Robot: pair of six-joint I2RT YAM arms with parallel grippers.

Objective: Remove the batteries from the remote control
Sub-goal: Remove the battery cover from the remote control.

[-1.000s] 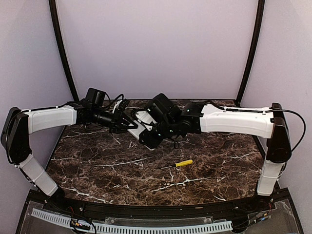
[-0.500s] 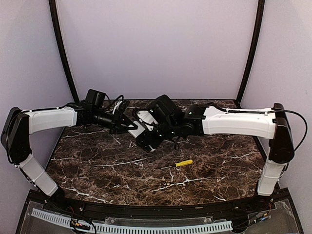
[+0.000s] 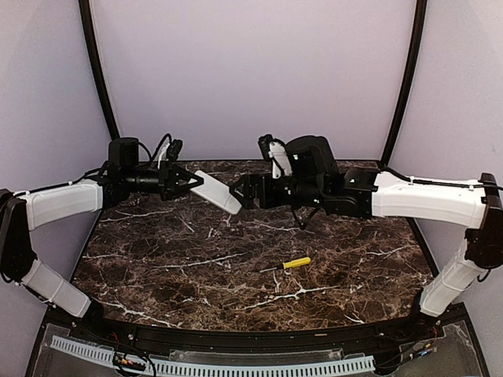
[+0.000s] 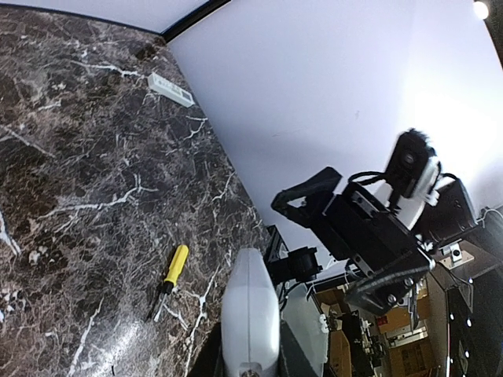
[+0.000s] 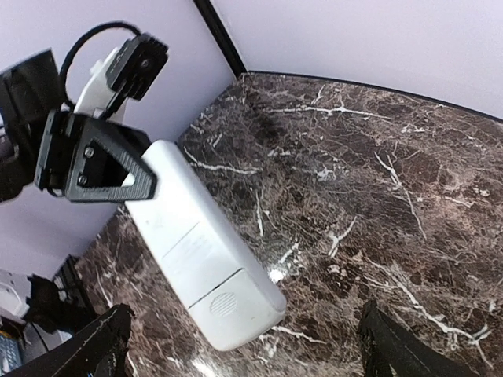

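Looks down on a dark brown counter (image 3: 157, 267) veined in white, closed in by pale lilac walls (image 3: 251, 78) and two curved black posts (image 3: 100, 86).

At the left, shows the left end effector (image 3: 192, 182) pinching one end of the white remote control (image 3: 215, 192), carried slanted in the air, clear of the counter. Just right of that grip, finds the right end effector (image 3: 237, 192) facing the remote's free end, fingers (image 5: 98, 349) spread wide. Sits close to that end, though cannot tell whether it touches.

Serves as the only housing in view, that remote. Cannot see the batteries in any view. Sees only the remote's back from the right wrist, with its cover panel (image 5: 192, 255) seated flush.

Below and to the right of the right end effector, well apart, spots a yellow-handled screwdriver (image 3: 292, 263) lying flat on the counter.

From the left wrist, picks out a small white rectangular piece (image 4: 170, 89) lying on the counter by the wall, far ahead of the left end effector and too small to make out further. Cuts the remote off at the bottom edge of that view, hiding most of the left fingers.
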